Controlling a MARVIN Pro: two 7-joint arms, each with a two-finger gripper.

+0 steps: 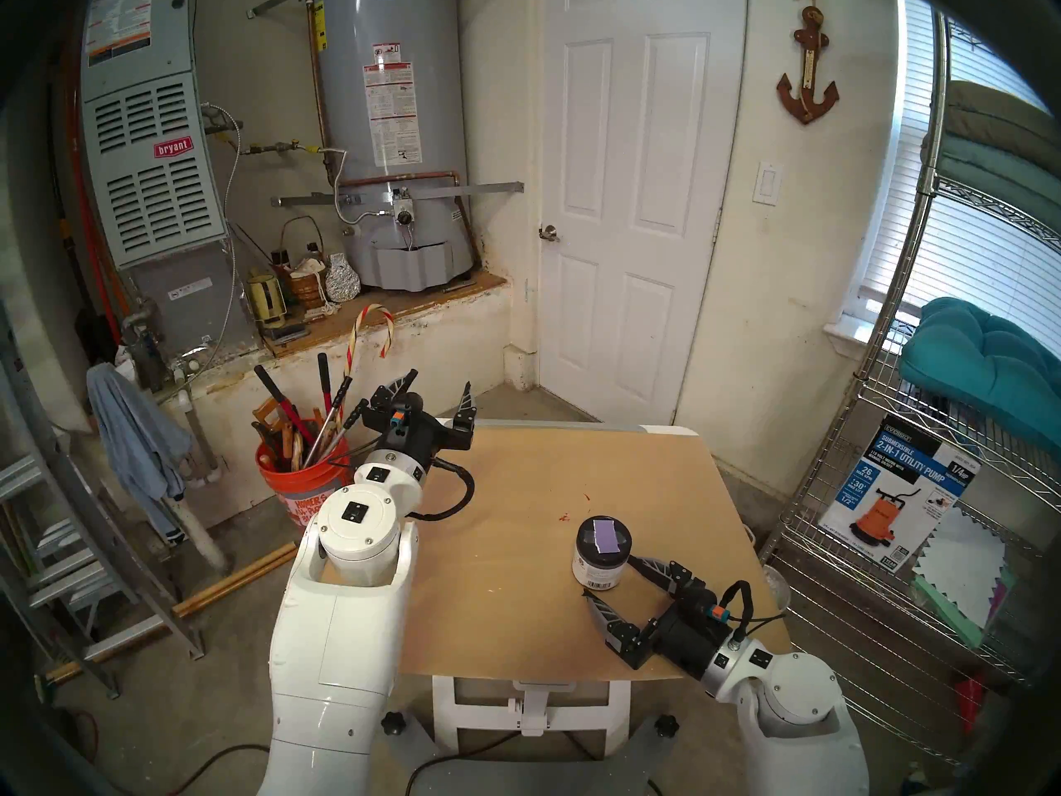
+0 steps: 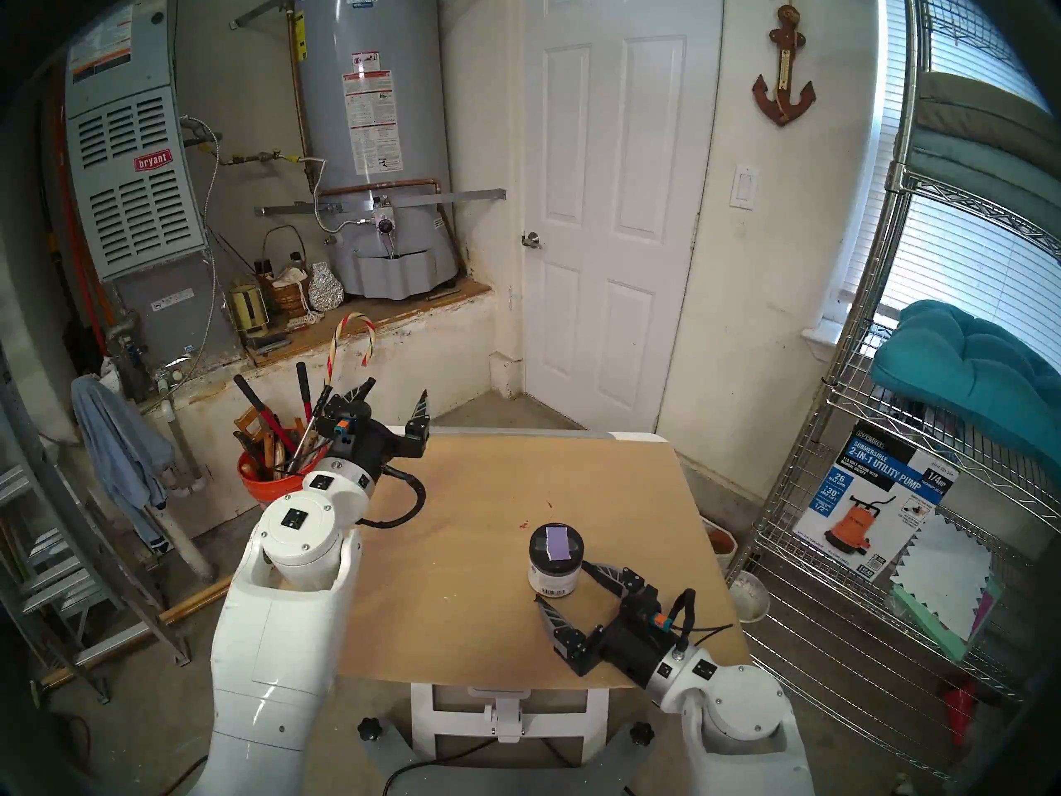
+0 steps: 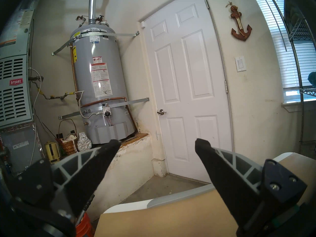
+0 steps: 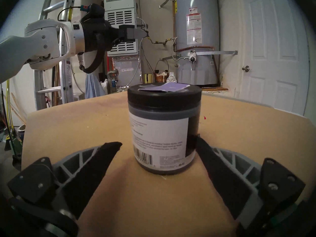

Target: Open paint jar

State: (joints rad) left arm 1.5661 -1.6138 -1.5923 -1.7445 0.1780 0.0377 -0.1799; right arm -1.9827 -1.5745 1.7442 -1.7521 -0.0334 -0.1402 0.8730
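Paint jar (image 1: 601, 553) – small, squat, white-labelled, black screw lid (image 1: 603, 536) on – stands on the brown tabletop (image 1: 534, 490) between the right gripper (image 1: 607, 575)'s open jaws. One finger (image 4: 205, 151) nearly touches; it may push the jar over. Left gripper (image 1: 439, 388) waits with open jaws, well apart.

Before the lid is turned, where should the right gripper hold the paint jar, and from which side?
Probably the labelled wall of the paint jar, below the black lid, coming level from the near side. The jar stands upright on the table, and the open right gripper already partly straddles it.
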